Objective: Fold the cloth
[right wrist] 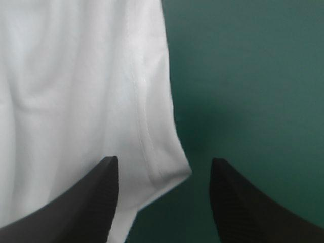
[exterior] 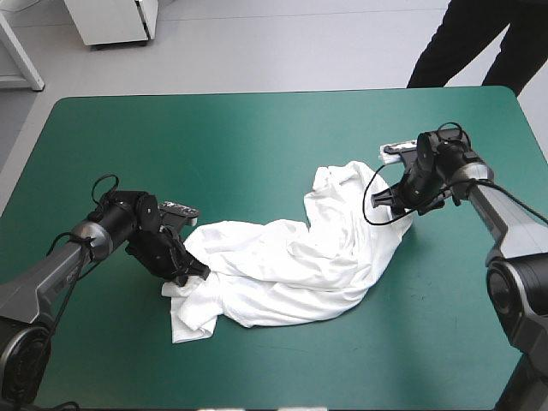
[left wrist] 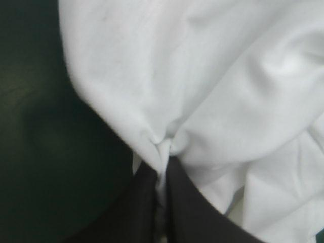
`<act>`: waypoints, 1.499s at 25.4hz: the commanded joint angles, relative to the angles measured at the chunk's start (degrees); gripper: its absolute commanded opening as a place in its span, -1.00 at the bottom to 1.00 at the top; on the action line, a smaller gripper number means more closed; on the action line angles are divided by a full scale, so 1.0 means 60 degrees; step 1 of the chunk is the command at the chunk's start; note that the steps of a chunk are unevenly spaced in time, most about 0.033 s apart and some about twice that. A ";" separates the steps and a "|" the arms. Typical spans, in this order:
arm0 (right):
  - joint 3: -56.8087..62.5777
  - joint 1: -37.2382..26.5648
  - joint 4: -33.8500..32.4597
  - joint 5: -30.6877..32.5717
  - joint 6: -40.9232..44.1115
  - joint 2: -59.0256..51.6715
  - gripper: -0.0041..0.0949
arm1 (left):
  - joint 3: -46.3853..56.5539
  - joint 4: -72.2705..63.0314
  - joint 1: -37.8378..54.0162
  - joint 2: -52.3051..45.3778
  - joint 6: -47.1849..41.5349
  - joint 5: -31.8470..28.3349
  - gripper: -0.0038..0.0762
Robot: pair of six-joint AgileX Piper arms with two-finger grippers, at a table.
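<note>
Left end effector is clamped on the T-shirt. In the left wrist view its two black fingers almost meet. A thin pinch of white cloth is squeezed between them, and small wrinkles gather at the tips. This end effector sits low over the table, at the end of the T-shirt that is nearer to the table's left edge.

Right end effector is apart. In the right wrist view its fingers stand wide from each other. A corner of the T-shirt with a stitched hem lies between them, but the cloth is not pinched. The corner is closer to one finger, which stands over the bare teal-green table. The other finger is over the cloth.

The T-shirt lies crumpled on the table as one long uneven band. In the high view it runs from the left end effector, in the near left part, across the middle to the right end effector on the right side, farther from the near edge. Near the left end effector a flat flap spreads toward the near edge. Toward the right end effector the cloth bunches in thick folds. All of the cloth is well inside the table's edges.
</note>
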 commanded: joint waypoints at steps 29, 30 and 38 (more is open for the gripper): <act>-0.4175 -0.0116 0.0791 0.1614 -0.0239 -0.5073 -0.96 | -0.5963 -0.0124 -0.0005 -0.5946 0.0146 0.2370 -0.93; -0.4459 -0.0116 0.0791 0.1621 -0.0196 -0.5317 -0.96 | -0.6392 -0.0124 -0.0005 -0.6072 0.0146 0.2370 -0.93; -0.5655 -0.0116 0.1278 0.1551 -0.0131 -0.6984 -0.96 | -0.9187 -0.0533 -0.0005 -0.6270 -0.0228 0.2370 -0.93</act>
